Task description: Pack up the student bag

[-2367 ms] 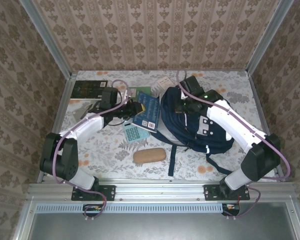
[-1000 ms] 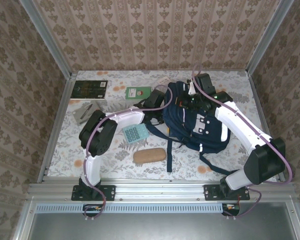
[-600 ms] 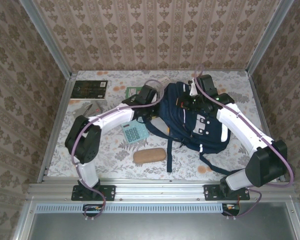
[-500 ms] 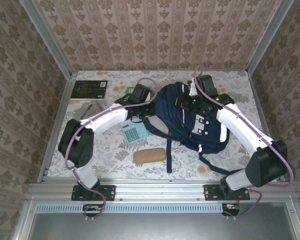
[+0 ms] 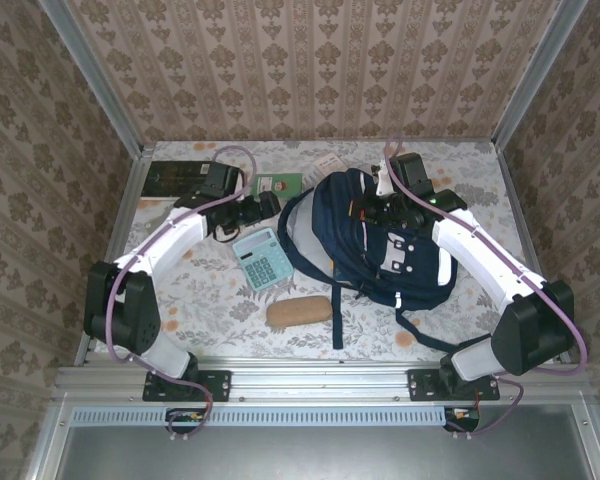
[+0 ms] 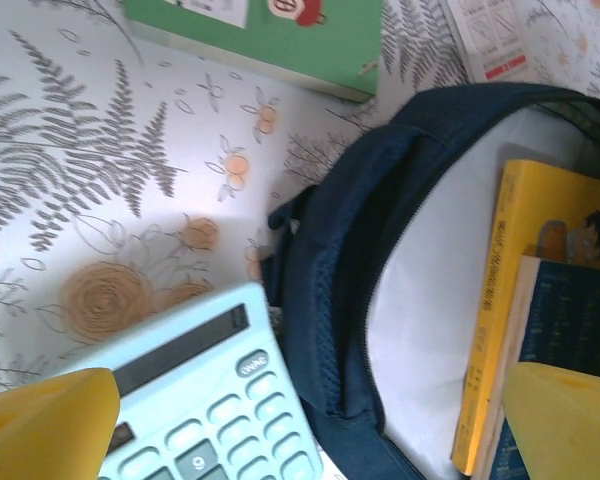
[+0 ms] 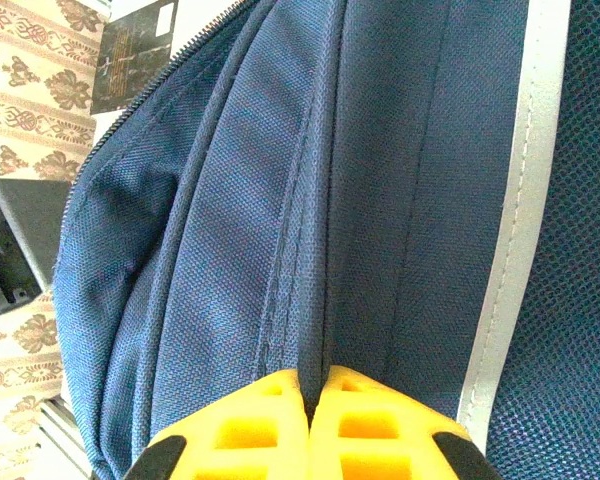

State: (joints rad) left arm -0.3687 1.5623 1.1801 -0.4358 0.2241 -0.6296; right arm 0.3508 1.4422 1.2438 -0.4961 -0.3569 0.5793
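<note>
Where patterned beige wallpaper (image 5: pixel 310 70) closes the cell on three sides inside an aluminium frame (image 5: pixel 92 80), the worktop (image 5: pixel 210 300) wears a pale cloth printed with grey ferns and orange flowers. On it lie a dark book (image 5: pixel 180 177) at the upper left, a green book (image 5: pixel 278 184) beside it, a light-blue calculator (image 5: pixel 259 258) near the centre and a tan pouch (image 5: pixel 299 311) below that. Right of centre in the top view lies the student bag (image 5: pixel 390 250), navy with white patches and a pale stripe. The right pincer (image 5: pixel 377 208) sits at the bag's upper edge, clenched on a ridge of navy fabric that runs between its yellow fingertips (image 7: pixel 270 430) in the right wrist view. The left pincer (image 5: pixel 260 207) hangs released, jaws wide, just left of the bag's mouth and apart from the fabric; its wrist view looks down on the calculator's top corner and the zip-edged rim. The bag's long axis runs from upper left to lower right. Its open mouth faces left toward the left pincer and shows white lining, with a yellow book (image 6: pixel 525 250) and a dark blue book (image 6: pixel 570 330) inside, while dark straps (image 5: pixel 337 320) trail toward the bottom of the frame.
</note>
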